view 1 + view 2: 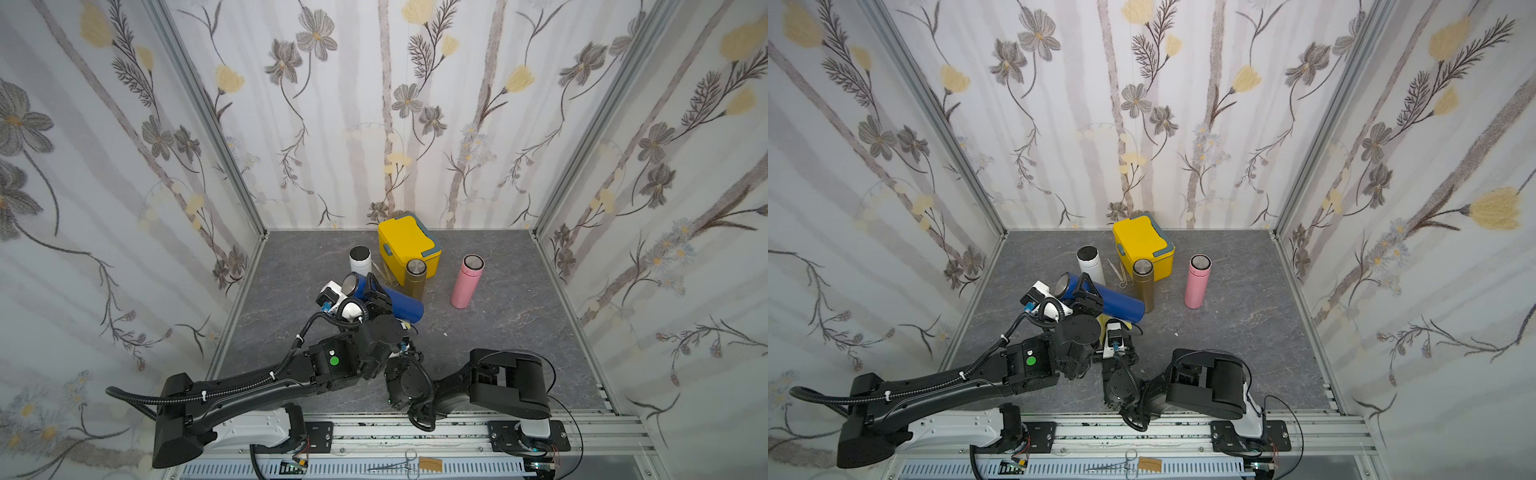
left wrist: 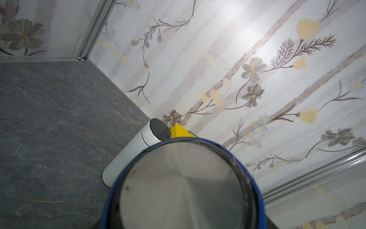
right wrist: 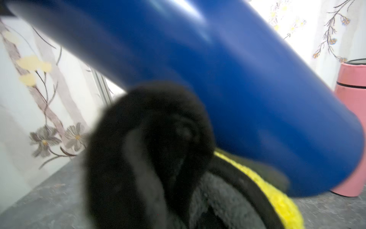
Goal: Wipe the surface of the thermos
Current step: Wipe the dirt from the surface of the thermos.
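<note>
At the lower edge of both top views, metal forceps (image 1: pixel 399 463) are seen lying on the rail in front of the grey marbled tabletop (image 1: pixel 519 332). Just above that, at lower centre, the right gripper (image 1: pixel 1108 323) is largely hidden under the left arm. In the right wrist view, a dark fleecy cloth with a yellow edge (image 3: pixel 227 198) is seen bunched in its closed jaws and touching the underside of the blue cylindrical thermos with a steel lid (image 1: pixel 395 303). This thermos is held tilted near the centre of the frame, its lid end raised toward the left. It is clamped near that end by the left gripper (image 1: pixel 375 291), whose fingers are wrapped around the body. Beyond it, a white thermos with a black lid (image 1: pixel 360 262), an olive-brown thermos (image 1: pixel 415 284) and, farther right, a pink thermos (image 1: pixel 466 284) are stood upright. Farthest back, a yellow plastic box with a grey-blue handle (image 1: pixel 405 245) is set near the rear wall.
</note>
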### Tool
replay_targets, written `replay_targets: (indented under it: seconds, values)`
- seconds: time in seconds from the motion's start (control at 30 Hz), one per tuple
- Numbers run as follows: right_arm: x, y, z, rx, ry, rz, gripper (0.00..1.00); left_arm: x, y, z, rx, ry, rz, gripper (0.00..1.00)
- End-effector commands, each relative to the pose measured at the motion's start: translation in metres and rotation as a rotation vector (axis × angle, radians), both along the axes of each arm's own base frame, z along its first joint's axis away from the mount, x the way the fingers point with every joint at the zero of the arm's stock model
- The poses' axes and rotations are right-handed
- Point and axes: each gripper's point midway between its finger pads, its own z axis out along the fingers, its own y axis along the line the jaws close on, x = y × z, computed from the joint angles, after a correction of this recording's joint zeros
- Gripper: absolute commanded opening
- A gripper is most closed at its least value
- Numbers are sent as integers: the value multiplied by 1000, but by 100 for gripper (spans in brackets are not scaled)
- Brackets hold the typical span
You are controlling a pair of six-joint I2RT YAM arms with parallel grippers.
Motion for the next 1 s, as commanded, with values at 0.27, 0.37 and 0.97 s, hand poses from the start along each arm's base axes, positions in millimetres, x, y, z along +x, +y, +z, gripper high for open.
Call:
replay_targets:
  seconds: [0.27, 0.37, 0.97]
  values:
    - [1, -21, 15, 221, -17, -38, 0, -2, 9, 4, -32, -20, 28, 0]
    - [-3, -57, -19, 182, 40, -87, 0, -2, 8, 4, -29, -26, 16, 0]
    - [-65, -68, 61, 238, 74, 385, 0, -21, -65, 28, 379, -464, -533, 0]
